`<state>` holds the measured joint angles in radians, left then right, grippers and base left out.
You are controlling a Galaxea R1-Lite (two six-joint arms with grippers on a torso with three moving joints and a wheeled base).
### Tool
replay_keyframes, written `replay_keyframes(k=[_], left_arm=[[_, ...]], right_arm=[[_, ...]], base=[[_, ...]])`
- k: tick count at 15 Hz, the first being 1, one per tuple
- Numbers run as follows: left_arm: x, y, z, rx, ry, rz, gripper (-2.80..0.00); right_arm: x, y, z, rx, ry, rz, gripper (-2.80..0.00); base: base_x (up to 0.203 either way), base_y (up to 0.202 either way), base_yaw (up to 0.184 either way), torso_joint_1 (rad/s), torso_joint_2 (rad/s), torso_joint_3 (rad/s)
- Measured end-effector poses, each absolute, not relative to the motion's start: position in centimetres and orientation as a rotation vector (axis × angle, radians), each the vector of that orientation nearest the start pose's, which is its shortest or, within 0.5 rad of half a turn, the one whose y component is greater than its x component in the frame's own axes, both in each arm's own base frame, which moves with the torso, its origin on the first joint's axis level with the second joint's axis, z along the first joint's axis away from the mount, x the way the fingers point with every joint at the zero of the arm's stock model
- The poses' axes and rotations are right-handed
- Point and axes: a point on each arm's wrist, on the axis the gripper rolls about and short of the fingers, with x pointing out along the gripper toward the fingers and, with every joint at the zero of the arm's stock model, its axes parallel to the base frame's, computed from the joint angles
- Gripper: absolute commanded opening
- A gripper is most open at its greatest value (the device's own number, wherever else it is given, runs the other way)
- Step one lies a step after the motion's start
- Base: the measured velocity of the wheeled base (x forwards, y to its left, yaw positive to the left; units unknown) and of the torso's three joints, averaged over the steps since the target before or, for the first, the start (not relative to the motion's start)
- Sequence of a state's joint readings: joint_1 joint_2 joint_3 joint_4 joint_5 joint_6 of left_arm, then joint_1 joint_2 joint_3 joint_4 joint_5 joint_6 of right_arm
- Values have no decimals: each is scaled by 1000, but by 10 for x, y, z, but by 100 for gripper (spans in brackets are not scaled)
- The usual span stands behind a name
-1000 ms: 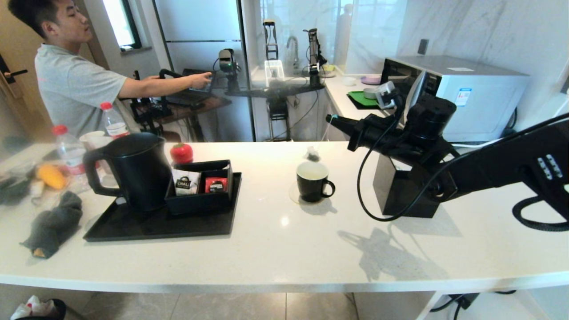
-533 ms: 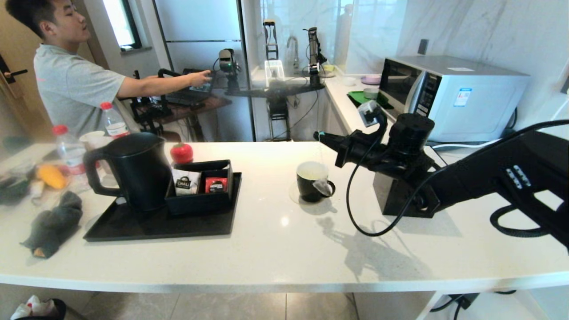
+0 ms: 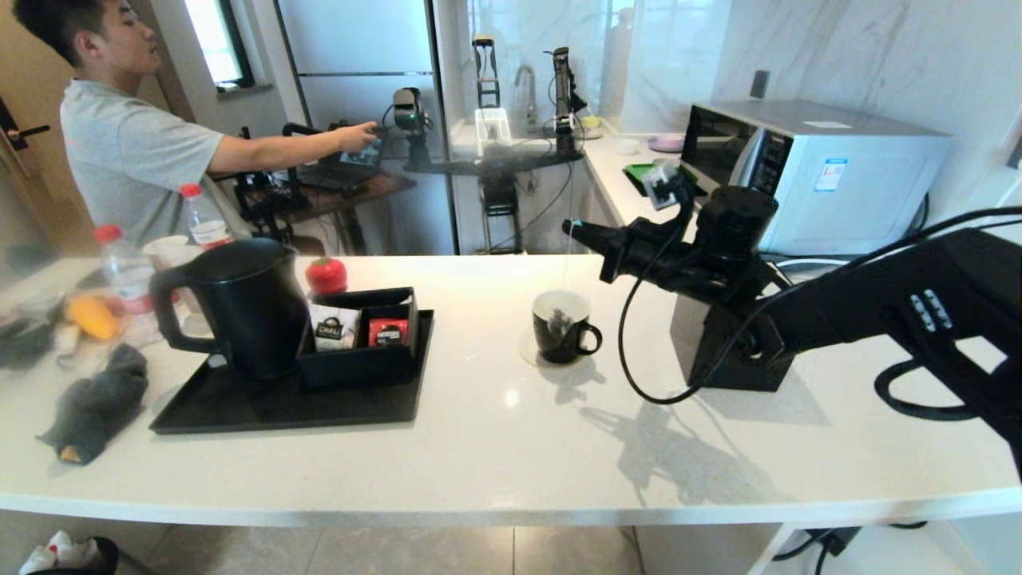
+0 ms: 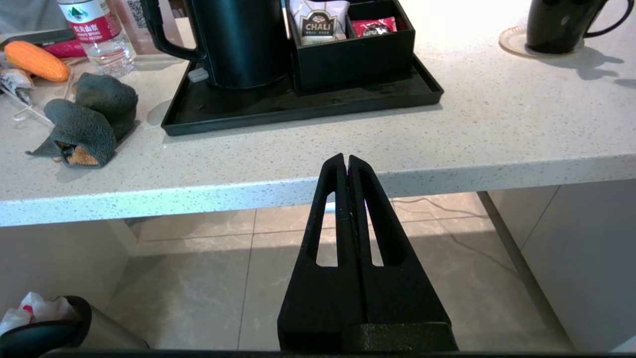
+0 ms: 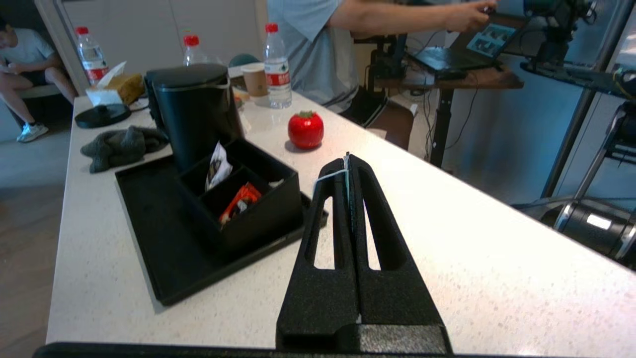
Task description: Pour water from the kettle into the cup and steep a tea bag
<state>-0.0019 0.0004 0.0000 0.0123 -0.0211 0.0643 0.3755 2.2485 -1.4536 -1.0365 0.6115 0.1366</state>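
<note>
The small black cup (image 3: 565,329) stands on a coaster mid-counter. The greyish tea bag (image 3: 558,320) hangs outside it, at its front, on a thin white string. My right gripper (image 3: 572,228) is above the cup, shut on the string's top end; in the right wrist view the string (image 5: 328,175) loops over one finger of the gripper (image 5: 347,160). The tall black kettle (image 3: 247,307) stands on the black tray (image 3: 279,409) at the left, lid on. Water cannot be made out in the cup. My left gripper (image 4: 346,160) is parked in front of the counter's front edge, shut and empty.
A black organiser on the tray holds the white CHALI packet (image 3: 335,329) and a red packet (image 3: 388,331). A black tissue box (image 3: 718,351) stands right of the cup, behind my right arm. A red tomato (image 3: 326,275), bottles (image 3: 124,267), a grey cloth (image 3: 100,399) and a person (image 3: 120,144) are at the left.
The right gripper came down and leftward. The tea bag hung above the cup, swung against its front, and is not yet inside the cup. The left arm has not moved.
</note>
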Motion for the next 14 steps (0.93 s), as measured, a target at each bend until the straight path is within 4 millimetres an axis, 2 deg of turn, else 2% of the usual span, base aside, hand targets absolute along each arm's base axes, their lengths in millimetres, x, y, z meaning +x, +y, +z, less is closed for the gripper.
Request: replay_keyframes(k=[3,5,10,14], left_arm=[[-23,0,74,64,12,-23,-280],[-23,0,74,64,12,-23,-280],[-23,0,74,64,12,-24,-280],[-23,0,74,64,12,-23,-280]], right_arm=[[429,182,200,97,-208,996,-280],[432,182,201,96,-215,993,-280],[440,183,181,99,-186,987,-280],[444,184,155,100,-155,985,-280]], base=[[0,0,0,0,0,0],[0,0,0,0,0,0],[0,0,0,0,0,0],[0,0,0,0,0,0]])
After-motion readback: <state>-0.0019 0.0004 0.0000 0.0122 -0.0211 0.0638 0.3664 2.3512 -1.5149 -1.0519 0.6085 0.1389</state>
